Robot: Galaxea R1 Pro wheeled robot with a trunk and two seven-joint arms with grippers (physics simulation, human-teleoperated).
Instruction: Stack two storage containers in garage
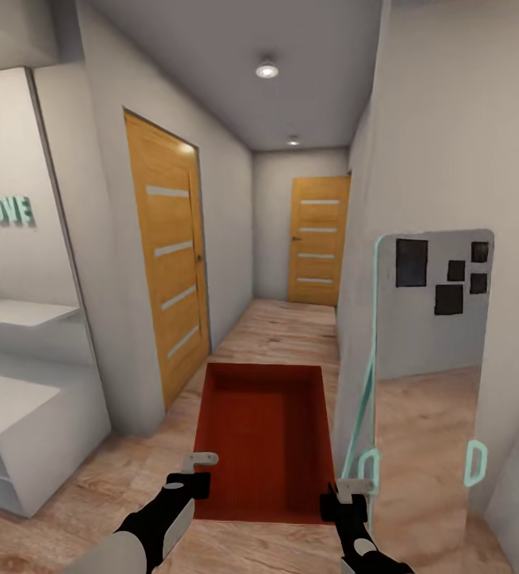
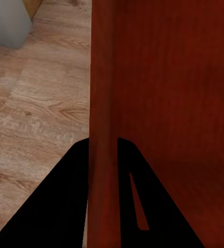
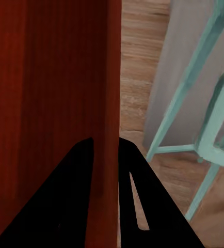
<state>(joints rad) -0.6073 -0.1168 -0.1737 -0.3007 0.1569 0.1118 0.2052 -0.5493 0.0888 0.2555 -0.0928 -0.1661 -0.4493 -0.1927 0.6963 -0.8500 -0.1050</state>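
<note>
One orange-red open-topped storage container (image 1: 263,434) hangs in front of me over the light wood plank floor of a hallway. My left gripper (image 1: 198,470) is shut on its left wall near the close corner, and my right gripper (image 1: 345,493) is shut on its right wall. In the left wrist view the thin red wall (image 2: 104,129) runs between the two black fingers (image 2: 50,206). The right wrist view shows the same: the container wall (image 3: 107,113) clamped between the dark fingers (image 3: 55,206).
A narrow hallway runs ahead with a wooden door (image 1: 171,255) on the left and another door (image 1: 317,239) at the far end. A tall teal-framed mirror (image 1: 426,359) leans against the right wall, close to the container. A white shelf unit (image 1: 28,422) stands at left.
</note>
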